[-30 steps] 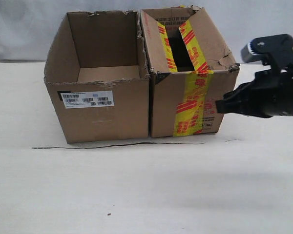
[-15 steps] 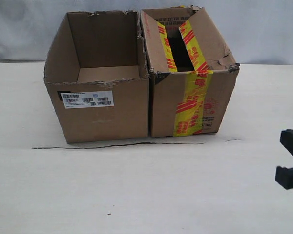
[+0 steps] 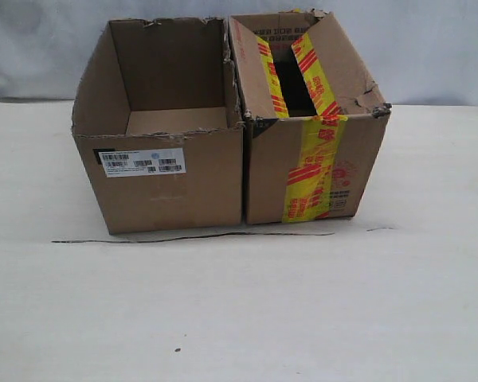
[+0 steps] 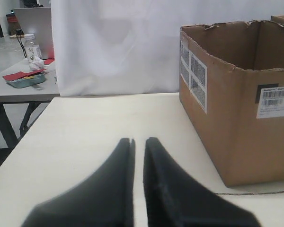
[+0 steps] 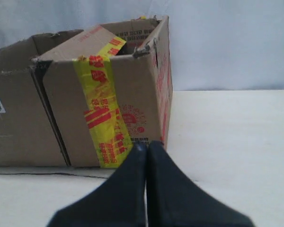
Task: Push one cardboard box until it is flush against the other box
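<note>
The cardboard box (image 3: pixel 315 171), battered and striped with yellow-and-red tape, stands on the white table with its left wall against the other box (image 3: pixel 171 187), a plain brown one with a white barcode label. No visible gap separates them. Neither arm shows in the exterior view. In the right wrist view my right gripper (image 5: pixel 146 144) is shut and empty, well back from the taped box (image 5: pixel 132 99), pointing at its front right corner. In the left wrist view my left gripper (image 4: pixel 138 140) holds nothing, its fingers nearly together with a thin slit, short of the plain box (image 4: pixel 236 127).
A thin dark line (image 3: pixel 191 236) runs along the table just in front of both boxes. A pale backdrop (image 3: pixel 430 48) hangs behind them. The left wrist view shows a side table (image 4: pixel 23 87) with a laptop and bottle beyond the table's edge.
My right gripper, at the taped box's right side a second ago, has pulled back and right, out of the exterior view. The boxes have stayed put.
</note>
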You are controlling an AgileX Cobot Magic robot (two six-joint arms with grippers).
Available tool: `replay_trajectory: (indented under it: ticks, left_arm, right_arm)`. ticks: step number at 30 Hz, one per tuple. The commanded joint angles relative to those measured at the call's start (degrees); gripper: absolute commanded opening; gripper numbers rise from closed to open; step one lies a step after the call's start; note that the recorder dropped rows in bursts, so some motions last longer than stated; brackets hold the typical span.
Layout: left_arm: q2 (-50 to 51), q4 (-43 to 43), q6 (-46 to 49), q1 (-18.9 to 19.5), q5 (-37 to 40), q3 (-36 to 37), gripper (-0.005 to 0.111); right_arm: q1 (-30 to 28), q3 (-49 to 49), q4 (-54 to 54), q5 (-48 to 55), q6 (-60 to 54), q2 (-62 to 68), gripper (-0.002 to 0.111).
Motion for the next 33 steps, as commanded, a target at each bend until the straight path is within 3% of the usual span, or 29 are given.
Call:
replay_trajectory:
  ticks: [1,10,20,33]
  left_arm:
    - [-0.17,-0.48,0.1,0.02,-0.44,0.13,0.0]
    - [-0.17,-0.48,0.1,0.02,-0.44,0.13,0.0]
    - [-0.17,-0.48,0.1,0.02,-0.44,0.13,0.0]
    - [-0.17,-0.48,0.1,0.02,-0.44,0.13,0.0]
  right_arm:
    - [0.12,0.31,-0.78,0.57,0.36,-3.61,0.0]
    - [-0.92,0.31,1.19,1.04,0.36,-6.33,0.0]
    - [-15.44,0.31,1.19,2.98,0.05,-6.6,0.0]
    - [-15.81,0.31,-3.33,6.62,1.19,-6.6,0.0]
